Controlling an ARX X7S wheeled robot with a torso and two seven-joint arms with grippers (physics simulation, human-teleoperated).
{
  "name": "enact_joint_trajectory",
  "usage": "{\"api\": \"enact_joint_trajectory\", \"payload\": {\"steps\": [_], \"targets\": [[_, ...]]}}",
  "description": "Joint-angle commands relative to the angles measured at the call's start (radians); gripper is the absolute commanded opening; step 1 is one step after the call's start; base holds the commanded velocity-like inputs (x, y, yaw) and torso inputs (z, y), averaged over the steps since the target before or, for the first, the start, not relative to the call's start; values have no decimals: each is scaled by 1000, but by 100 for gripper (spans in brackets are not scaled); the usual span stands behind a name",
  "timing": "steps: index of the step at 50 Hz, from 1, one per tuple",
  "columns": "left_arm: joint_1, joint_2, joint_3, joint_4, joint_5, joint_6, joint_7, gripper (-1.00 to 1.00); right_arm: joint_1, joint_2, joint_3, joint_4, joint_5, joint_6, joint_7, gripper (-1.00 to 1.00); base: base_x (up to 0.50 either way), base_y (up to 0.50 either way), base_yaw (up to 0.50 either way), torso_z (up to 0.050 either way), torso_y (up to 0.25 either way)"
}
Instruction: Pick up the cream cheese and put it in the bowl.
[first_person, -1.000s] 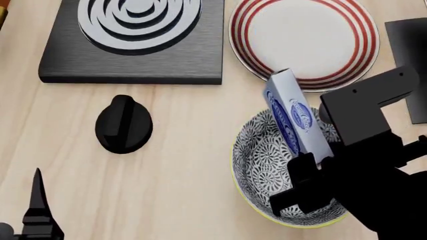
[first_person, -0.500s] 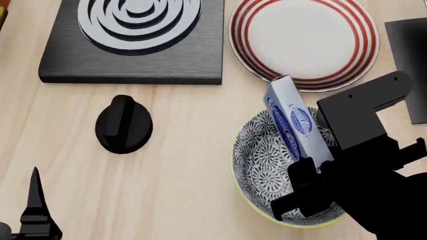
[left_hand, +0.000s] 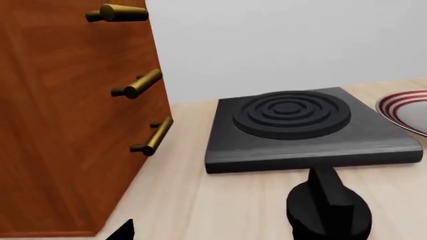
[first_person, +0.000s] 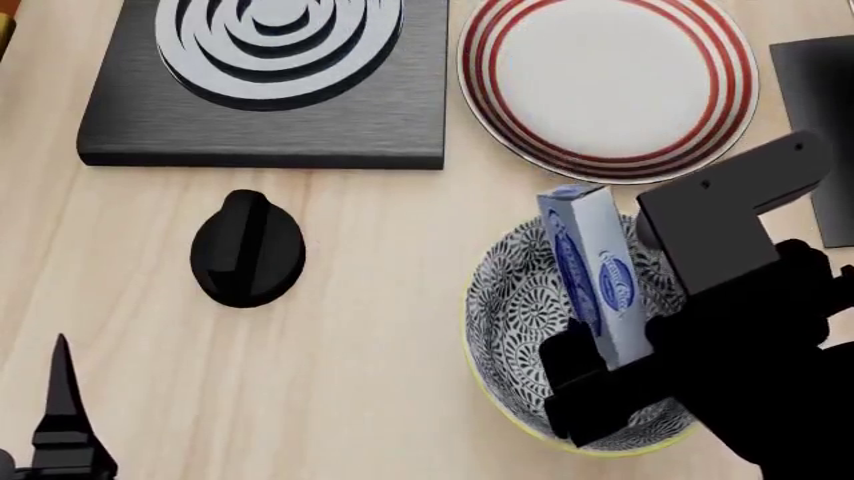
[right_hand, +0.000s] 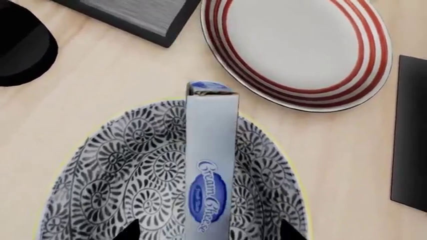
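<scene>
Your right fingers (first_person: 617, 352) are open around the cream cheese (first_person: 597, 275), now lower and farther inside the bowl (first_person: 514, 310). Its label reads "Cream Cheese". You can't tell your left fingers' (first_person: 60, 415) state.

Hob (first_person: 267, 80), knob (first_person: 248, 248), ringed plate (first_person: 609, 75), perhaps drawers (left_hand: 67, 115).

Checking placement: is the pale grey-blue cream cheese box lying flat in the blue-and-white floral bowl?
No. The cream cheese box stands tilted over the bowl, its top end beyond the rim, near the right gripper.
</scene>
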Motion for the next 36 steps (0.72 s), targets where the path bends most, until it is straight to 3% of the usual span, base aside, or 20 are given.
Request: {"api": "enact_joint_trajectory", "payload": {"steps": [1, 18, 36], "targets": [[3, -5, -3, 12, 2, -3, -8, 100, 19, 15, 20, -14, 33, 8, 5, 100, 0, 0, 0, 0, 0], [2, -10, -2, 27, 3, -14, -18, 100, 62, 51, 76, -44, 182, 13, 43, 100, 0, 0, 0, 0, 0], [17, -13, -12, 40, -11, 0, -22, 100, 184, 95, 110, -90, 422, 18, 255, 100, 0, 0, 0, 0, 0]]}}
